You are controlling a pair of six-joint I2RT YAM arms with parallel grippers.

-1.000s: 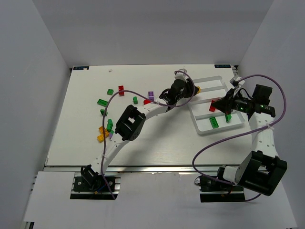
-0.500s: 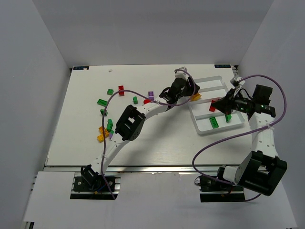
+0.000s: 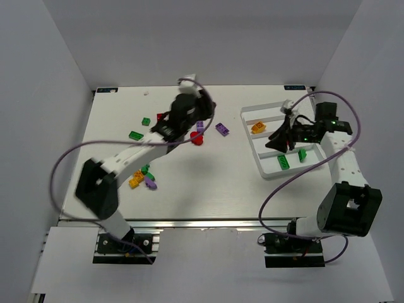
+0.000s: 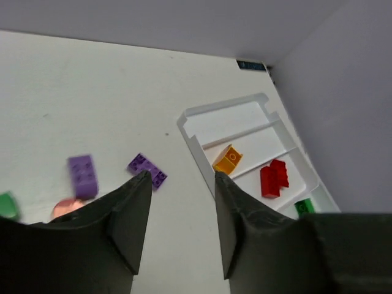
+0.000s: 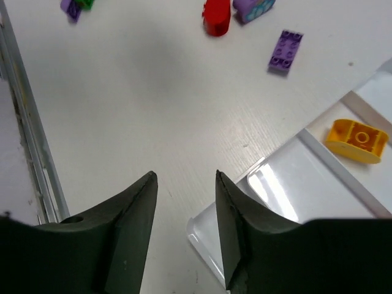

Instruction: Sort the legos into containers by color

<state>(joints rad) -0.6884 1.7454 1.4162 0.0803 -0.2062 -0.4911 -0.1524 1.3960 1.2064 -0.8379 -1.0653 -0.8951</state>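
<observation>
The white tray (image 3: 254, 150) has four long containers. An orange lego (image 3: 258, 127) lies in the second one from the far side and two green legos (image 3: 283, 161) in the near one. In the left wrist view a red lego (image 4: 274, 178) sits in the third one from the far side. Loose on the table are a flat purple lego (image 3: 221, 129), a purple brick (image 3: 200, 125) and a red piece (image 3: 197, 139). My left gripper (image 3: 192, 117) hangs open and empty above these three. My right gripper (image 3: 273, 141) is open and empty over the tray's left rim (image 5: 205, 239).
More legos lie at the left: green ones (image 3: 135, 134), a red one (image 3: 160, 117), and an orange, green and purple cluster (image 3: 141, 178). White walls enclose the table; the metal rail (image 3: 208, 222) runs along its near edge.
My left arm has swung left from the tray, leaving the orange lego in the second container from the far side. My right gripper has opened and shifted toward the tray's left rim.
</observation>
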